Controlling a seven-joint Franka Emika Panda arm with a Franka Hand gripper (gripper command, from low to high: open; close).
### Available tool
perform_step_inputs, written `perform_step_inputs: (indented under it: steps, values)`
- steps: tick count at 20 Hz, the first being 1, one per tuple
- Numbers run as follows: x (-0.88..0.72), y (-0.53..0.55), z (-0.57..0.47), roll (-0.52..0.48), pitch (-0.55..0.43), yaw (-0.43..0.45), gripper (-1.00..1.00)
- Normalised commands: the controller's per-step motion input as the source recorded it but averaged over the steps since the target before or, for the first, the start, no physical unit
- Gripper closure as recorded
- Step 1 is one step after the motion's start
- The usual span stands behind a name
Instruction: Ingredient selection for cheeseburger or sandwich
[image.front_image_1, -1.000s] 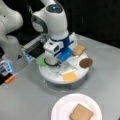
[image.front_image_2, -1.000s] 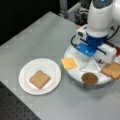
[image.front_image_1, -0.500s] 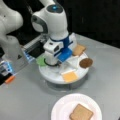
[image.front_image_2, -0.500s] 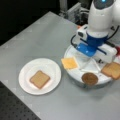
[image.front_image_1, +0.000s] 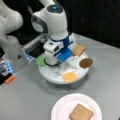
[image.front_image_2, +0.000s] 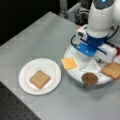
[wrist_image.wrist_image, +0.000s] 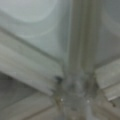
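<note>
A: Claw first: where is it?

B: The gripper (image.front_image_1: 63, 63) hangs low over the round white tray (image.front_image_1: 53, 77), close above the raised dividers at the tray's middle (wrist_image.wrist_image: 75, 82). The arm's white and blue wrist hides the fingertips in both front views, and the wrist view shows only the dividers, so I cannot tell whether the claw is spread or pressed together. Nothing appears to be held.

A: And the sandwich?

B: Barely begun, I judge. One bread slice (image.front_image_2: 40, 79) lies flat on the white plate (image.front_image_2: 52, 68), which sits well apart from the tray, toward a front view's left. Nothing is stacked on it.

A: What remains on the tray?

B: The cheese square (image.front_image_2: 70, 62) lies on the side of the tray nearest the plate. The brown patty (image.front_image_2: 90, 78) sits at the tray's near rim, and the second bread slice (image.front_image_2: 112, 70) on the side away from the plate. In a front view the green lettuce (image.front_image_1: 41, 60) peeks out at the tray's left edge beside the wrist. I see a red piece, likely tomato, behind the gripper.

A: So which step is this?

B: Choosing the ingredient to follow the bread, I'd guess. A pick calls for settling over one compartment, clear of the dividers.

A: Surroundings?

B: A grey table (image.front_image_2: 37, 37) carries both; behind the tray the background is dark.
</note>
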Motion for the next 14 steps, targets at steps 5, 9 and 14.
perform_step_inputs:
  steps: [5, 9, 14]
  values:
    - [-0.16, -0.02, -0.11, -0.123, -0.162, 0.216, -1.00]
    - [-0.17, -0.03, -0.12, -0.060, -0.153, 0.305, -1.00]
    - [-0.19, -0.01, -0.09, 0.025, -0.141, 0.338, -1.00]
